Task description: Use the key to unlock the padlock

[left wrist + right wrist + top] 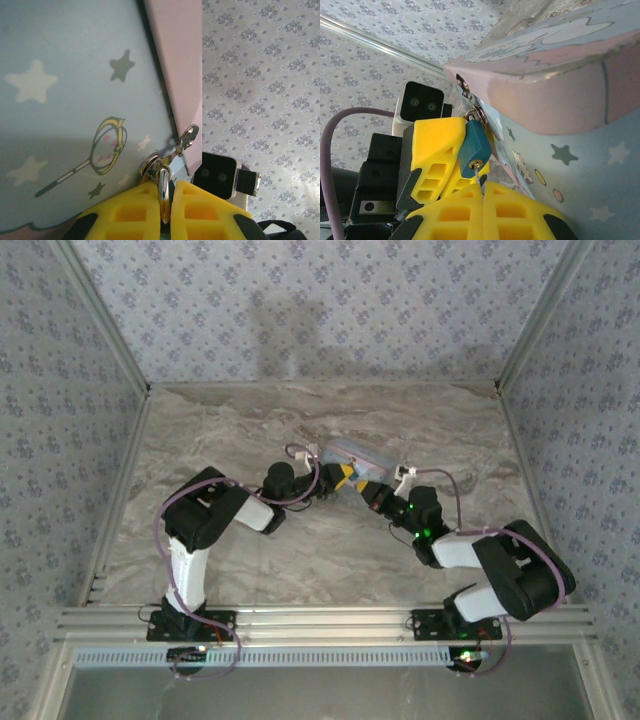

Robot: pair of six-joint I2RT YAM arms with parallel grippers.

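The small teal padlock hangs from the silver hasp on the blue cartoon tin. My left gripper is shut on the padlock, and its silver shackle shows between the yellow fingers. My right gripper is shut on the thin silvery key, just below the lock. The key's blade tip sits in the brass keyhole. In the top view both grippers meet at the tin's near side, the left gripper and the right gripper almost touching.
The tin has a pink lid rim overhanging the lock. It stands mid-table on the marble top, with patterned walls on three sides. The other wrist's camera block sits close beside the fingers.
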